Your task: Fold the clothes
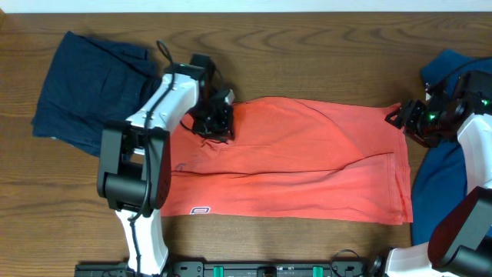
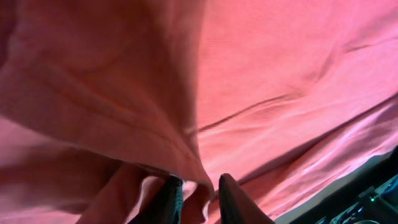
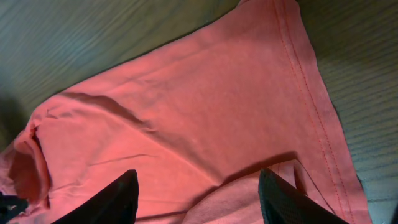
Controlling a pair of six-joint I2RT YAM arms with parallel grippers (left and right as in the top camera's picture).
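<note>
The coral-red T-shirt (image 1: 307, 161) lies flat across the middle of the table, folded lengthwise, with a small white label near its front left corner. My left gripper (image 1: 217, 123) is down on its far left corner. In the left wrist view the narrow jaws (image 2: 199, 202) are opening around a raised fold of the shirt (image 2: 280, 74). My right gripper (image 1: 398, 117) is at the shirt's far right corner. In the right wrist view it (image 3: 199, 199) stands open over the shirt (image 3: 186, 106), a loose fold of cloth lying between its wide-set fingers (image 3: 118, 199).
A dark navy garment (image 1: 84, 85) lies crumpled at the far left of the wooden table (image 1: 307, 46). A brighter blue garment (image 1: 442, 177) lies at the right edge, partly under my right arm. The arm bases stand along the front edge.
</note>
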